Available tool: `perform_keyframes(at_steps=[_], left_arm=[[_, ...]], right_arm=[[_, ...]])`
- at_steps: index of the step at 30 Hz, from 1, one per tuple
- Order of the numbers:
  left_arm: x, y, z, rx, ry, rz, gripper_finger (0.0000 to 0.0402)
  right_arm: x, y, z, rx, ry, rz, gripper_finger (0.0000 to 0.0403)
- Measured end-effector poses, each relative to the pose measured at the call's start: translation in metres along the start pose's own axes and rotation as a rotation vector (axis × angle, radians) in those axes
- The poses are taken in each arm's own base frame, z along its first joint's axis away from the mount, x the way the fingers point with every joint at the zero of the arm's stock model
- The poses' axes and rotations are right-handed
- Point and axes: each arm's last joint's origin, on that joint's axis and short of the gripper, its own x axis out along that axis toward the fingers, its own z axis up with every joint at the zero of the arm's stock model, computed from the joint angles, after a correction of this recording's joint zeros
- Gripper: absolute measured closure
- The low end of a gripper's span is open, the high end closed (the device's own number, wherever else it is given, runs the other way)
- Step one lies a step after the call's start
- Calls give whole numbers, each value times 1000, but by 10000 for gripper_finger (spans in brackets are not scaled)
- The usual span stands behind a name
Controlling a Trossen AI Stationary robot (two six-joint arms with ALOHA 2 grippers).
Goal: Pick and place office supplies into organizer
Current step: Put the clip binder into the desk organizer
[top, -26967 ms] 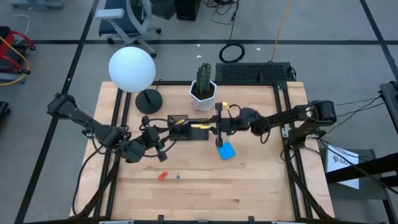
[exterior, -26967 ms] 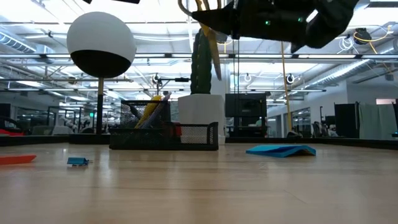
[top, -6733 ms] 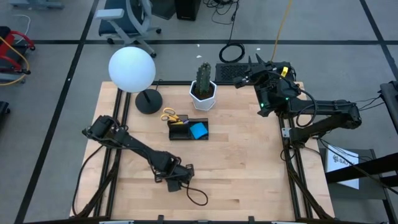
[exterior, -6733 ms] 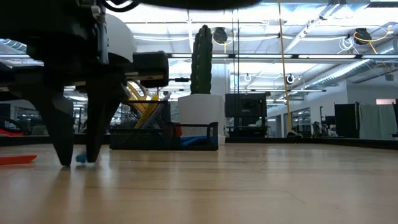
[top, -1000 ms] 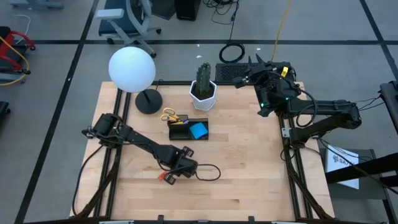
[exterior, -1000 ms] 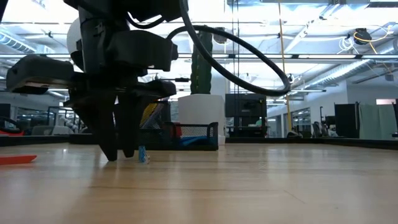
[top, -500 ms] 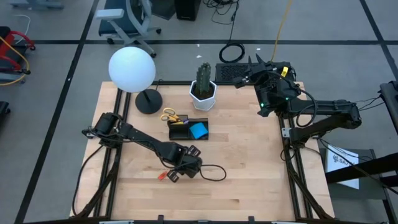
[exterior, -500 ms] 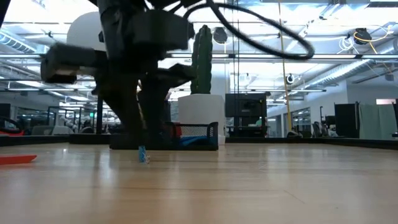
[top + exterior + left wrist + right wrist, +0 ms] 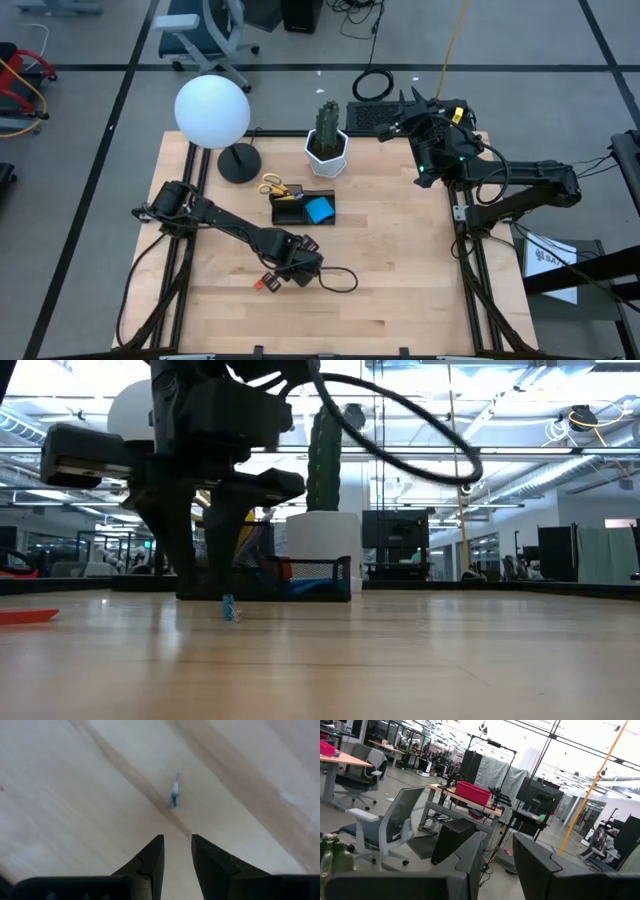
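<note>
Two loose pieces are seen from above left on the wooden surface (image 9: 400,280): a tiny red-orange piece (image 9: 258,285) and, hidden there under the arm, a small blue item; the organizer (image 9: 302,209) already carries the blue sticky-note pad (image 9: 318,209) and the yellow-handled scissors (image 9: 270,186), apparently because those larger things were the easier ones to stow. The left hand (image 9: 284,270) is held low over the near middle of the surface, just beside the red-orange piece, while the right hand (image 9: 405,112) is parked at the far edge by the keyboard (image 9: 405,117), probably to keep clear. In the low view the left hand (image 9: 205,575) is shown above the surface with the small blue item (image 9: 229,608) standing just under and slightly beside its tips, not gripped; the red-orange piece (image 9: 25,617) lies well apart, and the organizer (image 9: 265,575) sits behind. In the left wrist view the fingers (image 9: 150,862) are parted narrowly and hold nothing, with the blue item (image 9: 174,795) lying ahead of the gap, apart from both tips. In the right wrist view that hand's fingers (image 9: 470,860) are likewise narrowly parted and empty, pointed into the room.
</note>
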Motion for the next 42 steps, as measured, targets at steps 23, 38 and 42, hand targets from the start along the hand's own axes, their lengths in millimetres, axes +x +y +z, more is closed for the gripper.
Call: perform_keyframes(at_steps=[23,38,42], left_arm=[[17,3,6,65,-35,-9,298],[17,5,10,85,-77,14,298],[17,6,10,85,-85,17,298]], right_arm=[[0,0,0,0,0,0,303],[0,0,0,0,0,0,303],[0,0,0,0,0,0,303]])
